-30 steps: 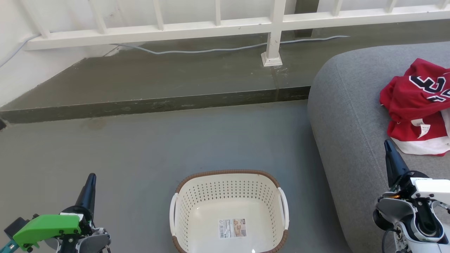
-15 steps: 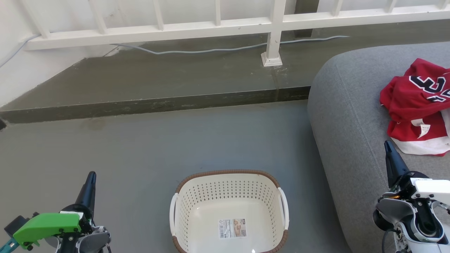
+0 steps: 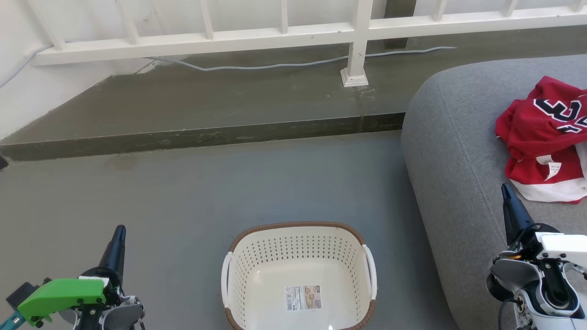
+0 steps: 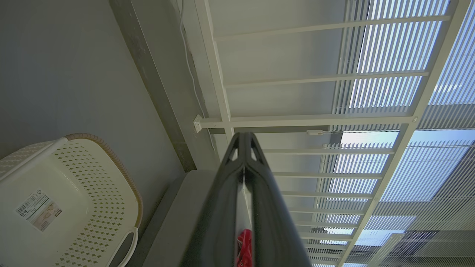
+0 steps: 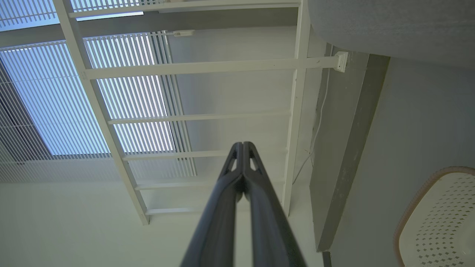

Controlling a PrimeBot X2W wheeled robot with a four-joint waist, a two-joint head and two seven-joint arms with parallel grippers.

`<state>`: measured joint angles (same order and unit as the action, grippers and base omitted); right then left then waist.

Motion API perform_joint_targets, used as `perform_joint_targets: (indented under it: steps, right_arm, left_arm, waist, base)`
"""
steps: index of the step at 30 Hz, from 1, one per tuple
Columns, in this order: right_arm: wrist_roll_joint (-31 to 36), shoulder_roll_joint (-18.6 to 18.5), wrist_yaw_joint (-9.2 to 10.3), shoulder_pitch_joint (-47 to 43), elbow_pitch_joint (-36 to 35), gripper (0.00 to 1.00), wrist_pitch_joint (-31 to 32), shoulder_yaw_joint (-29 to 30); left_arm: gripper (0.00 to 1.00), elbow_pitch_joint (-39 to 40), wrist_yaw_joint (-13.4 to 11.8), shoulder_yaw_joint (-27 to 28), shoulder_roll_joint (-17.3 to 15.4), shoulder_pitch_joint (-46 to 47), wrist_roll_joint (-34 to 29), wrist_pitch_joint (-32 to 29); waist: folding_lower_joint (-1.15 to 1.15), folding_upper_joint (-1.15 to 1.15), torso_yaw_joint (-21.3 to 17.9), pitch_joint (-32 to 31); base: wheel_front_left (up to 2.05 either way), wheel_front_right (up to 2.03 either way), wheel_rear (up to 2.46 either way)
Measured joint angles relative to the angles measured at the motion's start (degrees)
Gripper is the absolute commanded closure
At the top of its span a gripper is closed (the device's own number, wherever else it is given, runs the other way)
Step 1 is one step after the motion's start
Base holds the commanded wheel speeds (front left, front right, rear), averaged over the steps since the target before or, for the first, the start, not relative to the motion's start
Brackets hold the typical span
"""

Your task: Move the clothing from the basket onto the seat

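The cream basket (image 3: 298, 250) with its brown rim sits on the floor at bottom centre, holding just a label; it also shows as basket (image 4: 63, 185) and basket (image 5: 438, 218). The red clothing (image 3: 545, 137) lies crumpled on the grey seat (image 3: 458, 151) at the right, numerals showing on top and a white hem below. A sliver of the red clothing (image 4: 245, 244) peeks between my left fingers. My left gripper (image 3: 120, 229) is shut over the floor left of the basket. My right gripper (image 3: 505, 188) is shut above the seat's front, just left of the clothing.
A raised concrete step (image 3: 202, 135) crosses the floor behind the basket. Behind it runs a white railing (image 3: 275, 36) with a post (image 3: 355, 68) and a grey cable (image 3: 275, 65). Open grey floor (image 3: 183, 192) lies between the step and the basket.
My left gripper, right gripper, the basket and clothing have stayed put.
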<state>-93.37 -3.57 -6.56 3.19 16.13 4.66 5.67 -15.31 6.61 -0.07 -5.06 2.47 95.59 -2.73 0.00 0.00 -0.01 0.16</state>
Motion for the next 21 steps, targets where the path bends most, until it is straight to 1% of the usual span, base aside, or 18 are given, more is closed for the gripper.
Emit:
perform_joint_targets:
  steps: [21]
  right_arm:
    - [0.0,0.01,0.0,0.0,0.01,1.0,0.0,0.11]
  left_arm:
    - [1.0,-0.47,0.01,0.05,0.09,0.15,-0.01,0.0]
  waist:
    - [0.0,0.0,0.0,-0.01]
  base:
    - [0.0,0.0,0.0]
